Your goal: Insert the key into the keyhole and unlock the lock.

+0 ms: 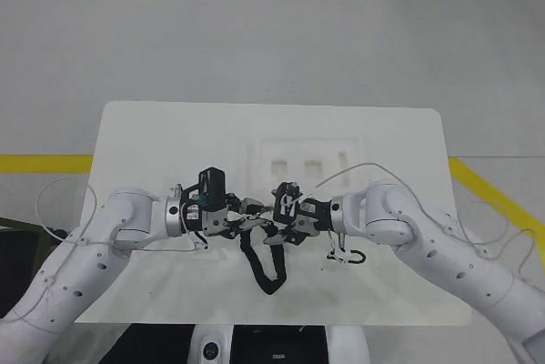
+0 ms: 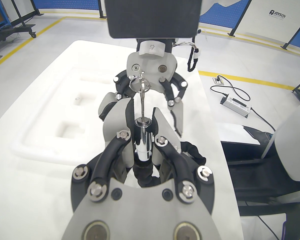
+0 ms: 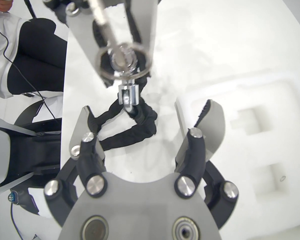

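My left gripper (image 2: pixel 143 109) is shut on the chrome lock cylinder (image 2: pixel 143 138) and holds it above the table. The lock's black cable (image 1: pixel 267 264) hangs in a loop below. The key (image 2: pixel 141 101) stands in the keyhole at the cylinder's top, with its key ring (image 2: pixel 139 85) at the outer end. My right gripper (image 3: pixel 150 108) faces the left one and is open, with nothing in it. Its fingers (image 2: pixel 178 116) are close to the key without touching. In the right wrist view the key ring (image 3: pixel 122 61) and cable (image 3: pixel 137 121) lie just beyond its fingertips.
A white foam tray (image 1: pixel 258 168) with rectangular recesses lies on the white table (image 1: pixel 145 136) behind the grippers. The table's near edge is close below the hanging cable. A small dark cable loop hangs from the right arm's wrist.
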